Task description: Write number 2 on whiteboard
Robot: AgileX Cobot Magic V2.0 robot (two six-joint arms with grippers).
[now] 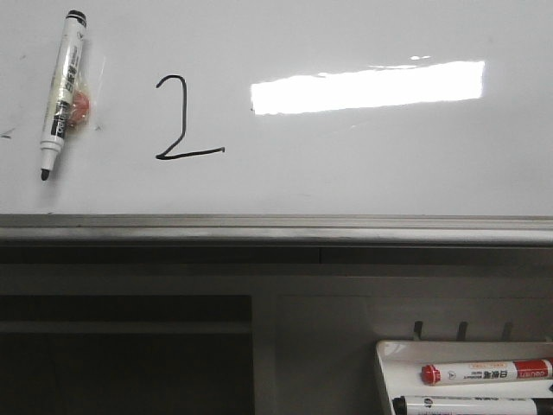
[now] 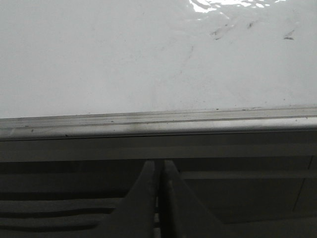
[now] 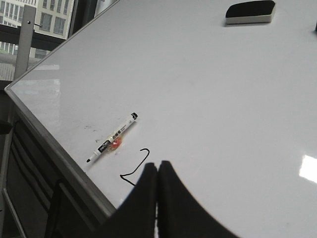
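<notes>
- Black ink forms the number 2 [image 1: 184,118] on the whiteboard [image 1: 363,164], toward the left of its near edge.
- An uncapped marker [image 1: 61,91] lies just left of the digit, apart from it.
- Left fingers [image 2: 159,198] are clenched together, holding nothing, below the board's grey edge strip [image 2: 158,124].
- Right fingers [image 3: 157,198] are likewise pressed together and bare, over the board.

Marker [image 1: 63,93] lies left of number 2 [image 1: 184,119] on whiteboard [image 1: 363,164] (apart).
</notes>
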